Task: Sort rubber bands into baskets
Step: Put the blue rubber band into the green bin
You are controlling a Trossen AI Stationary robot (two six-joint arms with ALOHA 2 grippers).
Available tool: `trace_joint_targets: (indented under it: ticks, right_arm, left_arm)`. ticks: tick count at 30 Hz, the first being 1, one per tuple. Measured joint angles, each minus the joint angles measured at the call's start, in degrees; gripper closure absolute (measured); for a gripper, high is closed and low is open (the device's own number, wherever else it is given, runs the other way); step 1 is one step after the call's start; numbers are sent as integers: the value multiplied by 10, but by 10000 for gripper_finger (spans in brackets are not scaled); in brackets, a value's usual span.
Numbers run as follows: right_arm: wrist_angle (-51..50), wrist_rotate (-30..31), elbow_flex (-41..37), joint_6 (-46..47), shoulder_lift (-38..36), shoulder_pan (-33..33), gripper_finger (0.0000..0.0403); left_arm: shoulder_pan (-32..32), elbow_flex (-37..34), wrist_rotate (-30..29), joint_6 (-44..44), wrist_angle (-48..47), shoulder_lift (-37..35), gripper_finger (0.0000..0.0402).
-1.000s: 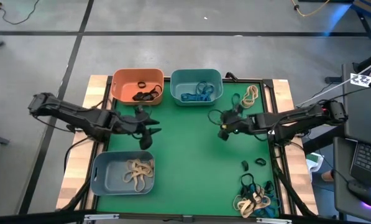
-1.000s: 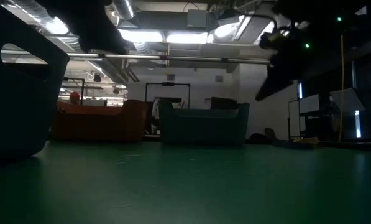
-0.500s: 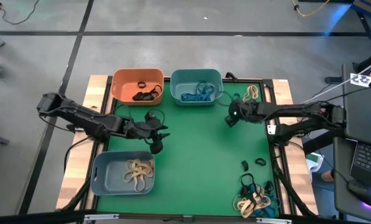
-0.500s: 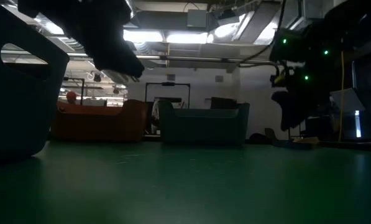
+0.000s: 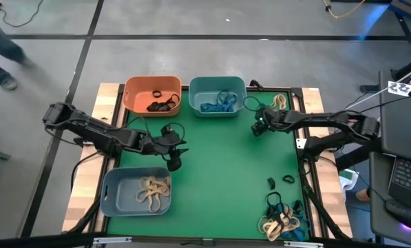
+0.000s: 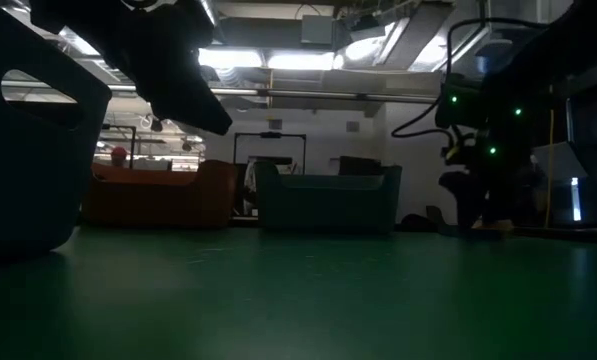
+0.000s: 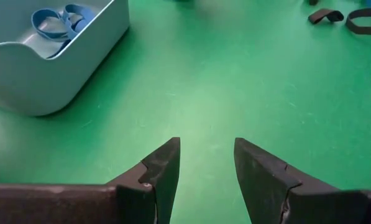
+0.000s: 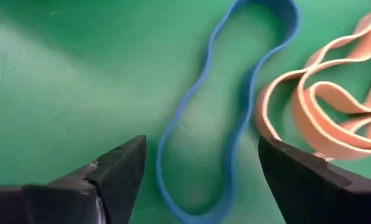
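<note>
Right arm has swung from worktop centre to 1 o'clock – right pincer [image 8: 197, 180] now wide, straddling a blue rubber band [image 8: 225, 118] beside tan ones [image 8: 334, 118]. Grab is next, I'd say. Left pincer [image 7: 205, 165] part-open, empty, near grey basket [image 5: 112, 196] at 8 o'clock.

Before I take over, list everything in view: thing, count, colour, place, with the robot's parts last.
orange basket: one, back left, holds black bands.
teal basket: one, back centre, holds blue bands.
grey-blue basket: one, front left, holds tan bands.
blue band: one, on the green mat under the right gripper.
tan bands: small cluster, back right.
loose black bands: two, right side.
mixed pile: several, blue, tan and black, front right corner.
left gripper: open, empty, above the mat near the grey-blue basket.
right gripper: open, over the blue band.
</note>
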Motion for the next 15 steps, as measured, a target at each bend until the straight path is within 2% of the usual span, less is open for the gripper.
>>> trace_joint_targets:
  ticks: [5, 8, 11, 15]
  right_arm:
    - [28, 29, -1, 0, 38, 1, 112]
    - [42, 29, 0, -2, 55, 1, 138]
    - [50, 27, 0, -2, 62, 2, 182]
    - [58, 20, 0, -15, 62, 3, 261]
  left_arm:
    - [0, 0, 0, 0, -1, 0, 253]
    - [-2, 0, 0, 0, -1, 0, 253]
    - [-2, 0, 0, 0, -1, 0, 253]
    - [-2, 0, 0, 0, 0, 0, 253]
